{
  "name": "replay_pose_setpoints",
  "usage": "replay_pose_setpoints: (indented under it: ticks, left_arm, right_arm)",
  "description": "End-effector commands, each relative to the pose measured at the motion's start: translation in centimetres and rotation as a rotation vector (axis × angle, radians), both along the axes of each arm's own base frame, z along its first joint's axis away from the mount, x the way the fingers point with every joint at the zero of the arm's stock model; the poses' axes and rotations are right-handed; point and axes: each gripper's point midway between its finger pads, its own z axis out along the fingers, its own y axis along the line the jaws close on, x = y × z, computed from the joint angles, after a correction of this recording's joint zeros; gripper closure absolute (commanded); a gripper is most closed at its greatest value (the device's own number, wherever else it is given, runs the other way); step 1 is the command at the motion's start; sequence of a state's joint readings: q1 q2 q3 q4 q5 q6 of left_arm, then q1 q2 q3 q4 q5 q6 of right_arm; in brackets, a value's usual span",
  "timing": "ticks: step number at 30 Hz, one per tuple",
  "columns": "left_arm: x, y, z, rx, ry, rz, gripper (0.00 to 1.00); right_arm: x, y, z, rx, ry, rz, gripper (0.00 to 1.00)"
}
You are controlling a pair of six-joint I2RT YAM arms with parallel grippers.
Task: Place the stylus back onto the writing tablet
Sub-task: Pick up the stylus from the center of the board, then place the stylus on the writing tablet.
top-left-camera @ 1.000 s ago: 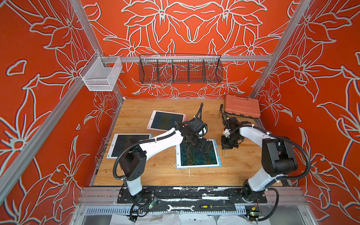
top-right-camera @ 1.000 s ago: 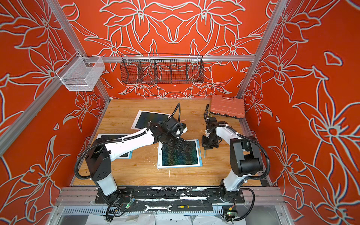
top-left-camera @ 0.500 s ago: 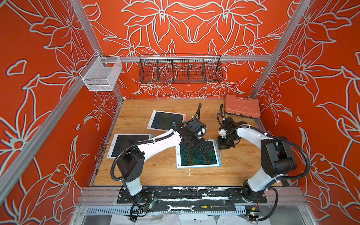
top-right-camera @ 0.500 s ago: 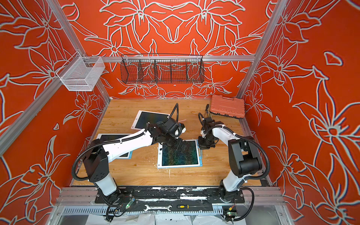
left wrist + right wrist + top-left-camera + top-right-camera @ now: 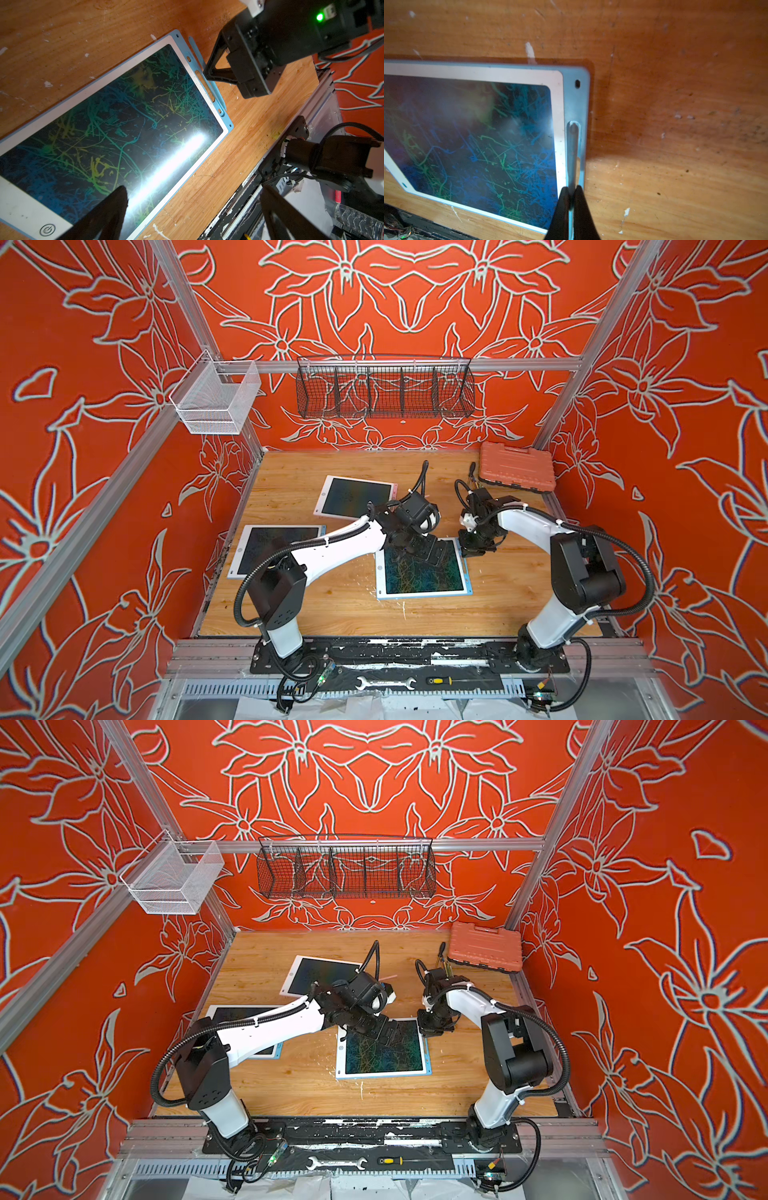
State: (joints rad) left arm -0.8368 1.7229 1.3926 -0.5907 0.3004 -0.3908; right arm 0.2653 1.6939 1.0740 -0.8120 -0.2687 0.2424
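Note:
The writing tablet (image 5: 422, 572) (image 5: 382, 1050), blue-framed with a dark scribbled screen, lies flat mid-table. My right gripper (image 5: 572, 190) is shut on the thin light-blue stylus (image 5: 572, 153), which lies along the slot in the tablet's right border with its tip at the slot's far end. In the left wrist view the stylus (image 5: 196, 52) runs beside that border under the right gripper (image 5: 207, 72). My left gripper (image 5: 193, 199) is open; one finger (image 5: 116, 203) is over the screen, the other past the tablet's edge. Both grippers show in the top views: left (image 5: 432, 551), right (image 5: 471, 549).
Two more tablets (image 5: 355, 497) (image 5: 276, 547) lie to the back left. An orange case (image 5: 517, 466) sits at the back right corner. A black wire basket (image 5: 384, 389) and a white one (image 5: 216, 400) hang on the walls. A wrench (image 5: 384, 682) lies on the front rail.
My right gripper has carried the stylus leftward to the tablet's right border. The left gripper has stayed over the tablet's far part.

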Motion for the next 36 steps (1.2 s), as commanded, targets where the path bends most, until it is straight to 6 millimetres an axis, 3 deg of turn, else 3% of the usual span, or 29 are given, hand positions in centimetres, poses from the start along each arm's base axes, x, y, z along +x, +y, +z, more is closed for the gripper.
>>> replay_pose_setpoints:
  ticks: [1,36]
  left_arm:
    - [0.0,0.2,1.4,-0.031,-0.013,0.007,0.03]
    - [0.4,0.4,1.3,-0.029,-0.012,0.011,0.03]
  right_arm:
    - [-0.1,-0.1,0.0,-0.035,0.017,0.028,1.00]
    - [-0.4,0.0,-1.6,-0.080,0.071,0.048,1.00]
